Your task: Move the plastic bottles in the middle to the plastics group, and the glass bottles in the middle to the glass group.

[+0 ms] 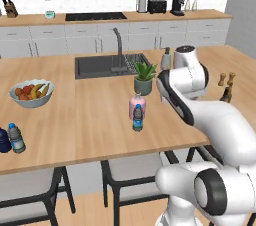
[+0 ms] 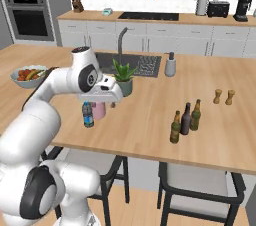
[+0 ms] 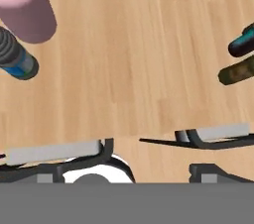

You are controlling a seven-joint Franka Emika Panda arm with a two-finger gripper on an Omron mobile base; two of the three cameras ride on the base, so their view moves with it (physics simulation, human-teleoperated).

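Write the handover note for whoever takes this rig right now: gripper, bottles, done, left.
Gripper: open, holding nothing, above the counter.
Middle: small water bottle and pink bottle stand close together in front of the potted plant.
Plastics group: matching water bottle beside the navy bottle, near the fruit bowl.
Glass group: three slim bottles together; an olive-green one stands among them.
Done: olive-green bottle appears placed.
Left: water bottle to plastics, pink bottle to glass.

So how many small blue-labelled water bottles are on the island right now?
2. One water bottle stands mid-counter in front of the pink bottle; the other water bottle is at the far-left edge beside the navy bottle.
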